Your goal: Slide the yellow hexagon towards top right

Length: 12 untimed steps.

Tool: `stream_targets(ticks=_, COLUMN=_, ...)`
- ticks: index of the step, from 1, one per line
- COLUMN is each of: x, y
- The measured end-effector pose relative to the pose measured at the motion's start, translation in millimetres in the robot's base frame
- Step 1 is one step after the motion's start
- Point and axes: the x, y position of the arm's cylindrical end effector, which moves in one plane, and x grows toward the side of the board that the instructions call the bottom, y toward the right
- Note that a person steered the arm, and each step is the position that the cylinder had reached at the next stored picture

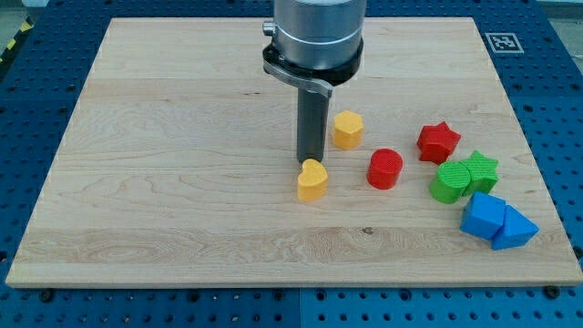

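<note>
The yellow hexagon (347, 129) sits right of the board's centre. My tip (310, 161) is at the lower end of the dark rod, just left of and below the hexagon, with a small gap between them. A yellow heart-shaped block (312, 180) lies directly below the tip, touching or almost touching it.
A red cylinder (385, 169) lies right of the heart. A red star (438, 141) is further right. A green cylinder (448, 182) and green star (480, 170) sit together. Two blue blocks (483, 216) (514, 228) lie near the wooden board's (164, 182) lower right corner.
</note>
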Motion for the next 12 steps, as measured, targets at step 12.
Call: stream_targets(ticks=12, x=-34, y=122)
